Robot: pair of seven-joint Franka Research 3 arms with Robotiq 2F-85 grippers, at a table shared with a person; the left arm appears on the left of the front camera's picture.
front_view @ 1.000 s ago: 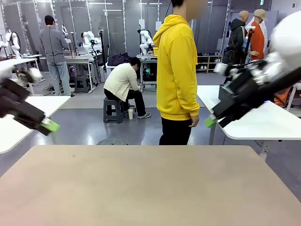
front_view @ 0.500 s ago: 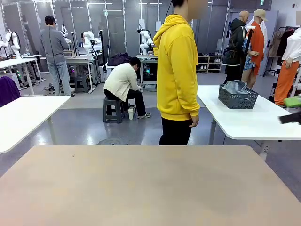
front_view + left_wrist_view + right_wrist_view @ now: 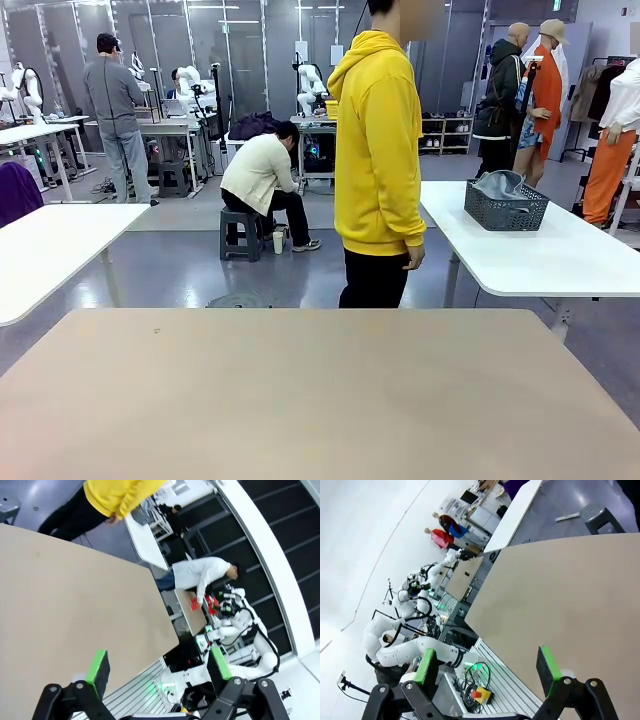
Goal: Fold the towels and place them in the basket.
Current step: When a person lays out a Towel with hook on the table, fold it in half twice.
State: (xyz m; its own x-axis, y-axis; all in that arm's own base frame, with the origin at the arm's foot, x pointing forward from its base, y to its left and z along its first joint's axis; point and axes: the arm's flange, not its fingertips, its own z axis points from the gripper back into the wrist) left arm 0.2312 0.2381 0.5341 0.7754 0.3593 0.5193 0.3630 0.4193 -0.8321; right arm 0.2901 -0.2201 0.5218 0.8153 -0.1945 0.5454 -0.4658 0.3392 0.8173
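Swinging both arms off the table, I keep left gripper and right gripper spread, empty; basket sits afar, folding unstarted.

A lab hall: white tables, equipment-laden workbenches and people working on a grey floor.

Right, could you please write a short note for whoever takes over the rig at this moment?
Left hand open, empty, above the beige table's edge.
Right hand open, empty, also at that table's edge.
Basket stands on the white side table to the right of the person in yellow, with a grey-blue towel bunched in it.
Done: no folding visible. Left: fetch towels, fold them, put them in the basket.
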